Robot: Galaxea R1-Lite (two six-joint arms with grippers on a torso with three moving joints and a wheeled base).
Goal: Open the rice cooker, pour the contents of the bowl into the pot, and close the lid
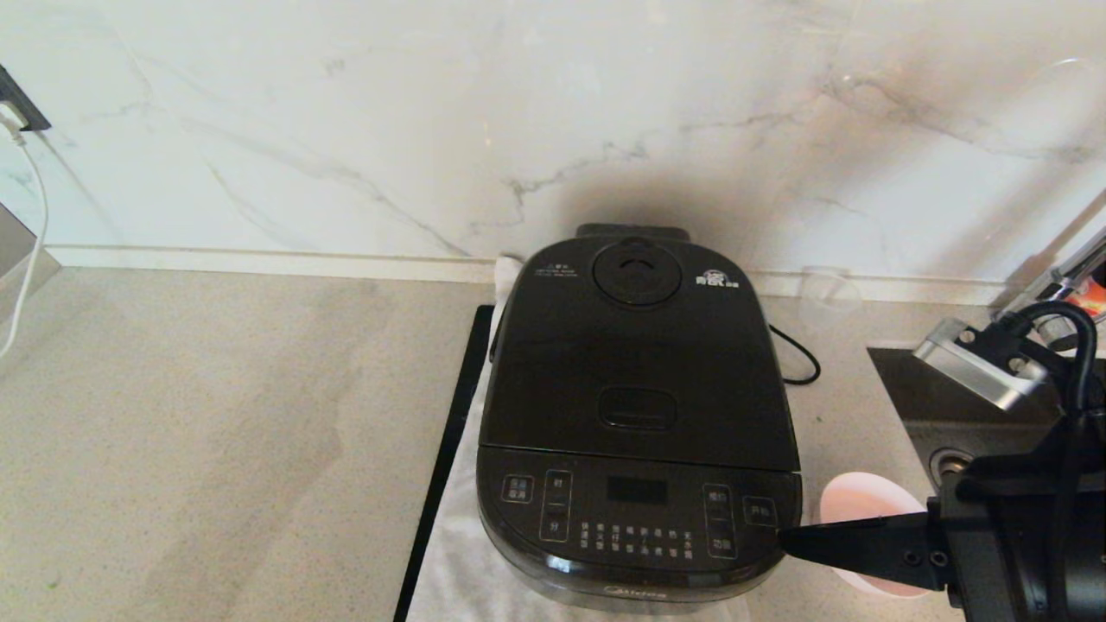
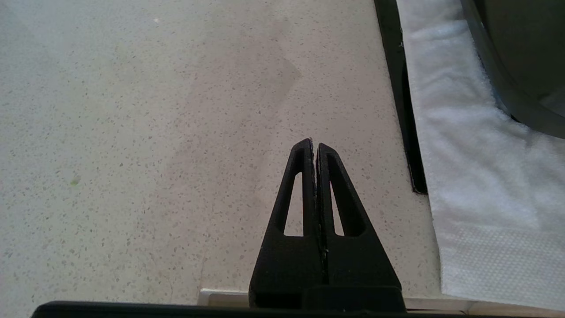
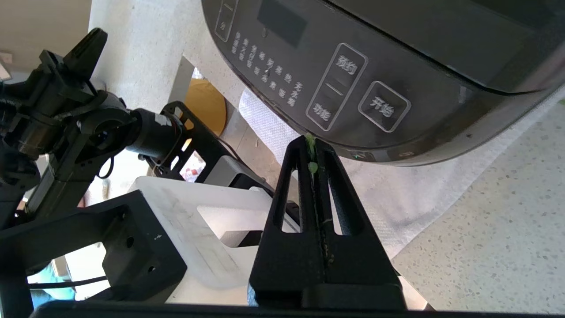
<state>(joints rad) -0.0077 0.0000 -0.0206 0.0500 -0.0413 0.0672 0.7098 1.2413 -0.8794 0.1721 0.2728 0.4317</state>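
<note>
Rice cooker glossy black plastic; countertop matt speckled stone; towel white fuzzy cloth.

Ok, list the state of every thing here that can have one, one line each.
lid: shut on the rice cooker.
bowl: upright on the counter beside the cooker's right side; contents hidden.
right gripper: fingers shut, holding nothing, green bits stuck between them, tips by the cooker's front right corner.
left gripper: fingers shut, empty, over bare counter.
</note>
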